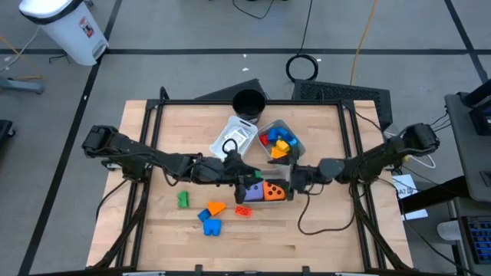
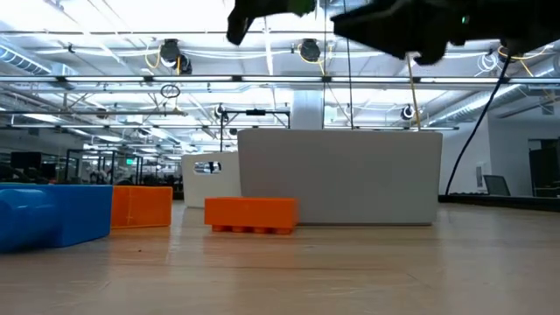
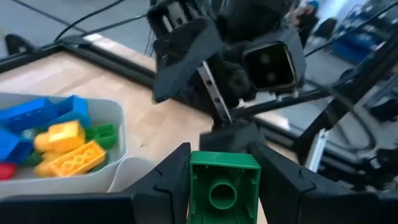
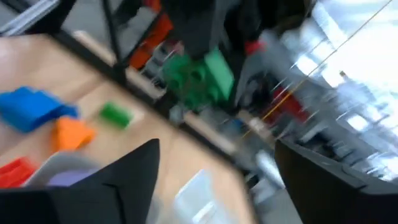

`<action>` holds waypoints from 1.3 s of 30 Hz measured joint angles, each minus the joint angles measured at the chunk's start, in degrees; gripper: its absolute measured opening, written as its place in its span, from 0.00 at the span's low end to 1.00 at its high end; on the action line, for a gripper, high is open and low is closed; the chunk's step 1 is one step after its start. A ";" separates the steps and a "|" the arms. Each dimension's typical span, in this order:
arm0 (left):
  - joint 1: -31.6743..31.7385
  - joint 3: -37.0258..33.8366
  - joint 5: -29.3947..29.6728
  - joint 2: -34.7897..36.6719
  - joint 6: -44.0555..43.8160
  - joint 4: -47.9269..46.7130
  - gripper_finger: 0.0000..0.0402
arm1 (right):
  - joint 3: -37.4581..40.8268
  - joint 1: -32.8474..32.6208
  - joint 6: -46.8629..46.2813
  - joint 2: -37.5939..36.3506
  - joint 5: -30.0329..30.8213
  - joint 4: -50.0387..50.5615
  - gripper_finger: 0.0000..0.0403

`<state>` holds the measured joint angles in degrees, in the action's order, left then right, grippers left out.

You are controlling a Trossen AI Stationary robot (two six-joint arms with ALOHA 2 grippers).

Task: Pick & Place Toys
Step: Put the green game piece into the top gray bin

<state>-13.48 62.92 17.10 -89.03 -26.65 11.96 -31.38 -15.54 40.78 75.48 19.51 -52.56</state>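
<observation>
At the middle of the high view both arms meet over a grey tray holding an orange die. This view hides what the left gripper carries. The left wrist view shows it: a green block clamped between the fingers. The right gripper has its fingers wide apart. Loose blocks lie at lower left: blue, orange, green.

No readable text, labels, brands or numbers. White bin beyond surface carries sticker, print illegible. Paper sheet by right arm, print illegible.
</observation>
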 joint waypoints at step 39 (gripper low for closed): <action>3.36 -0.04 0.06 4.13 5.15 -2.31 0.49 | -2.94 -1.25 1.67 12.73 2.87 -13.47 0.25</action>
<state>-10.12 62.87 17.17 -84.91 -21.50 9.65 -34.31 -16.78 42.44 88.20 22.39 -66.03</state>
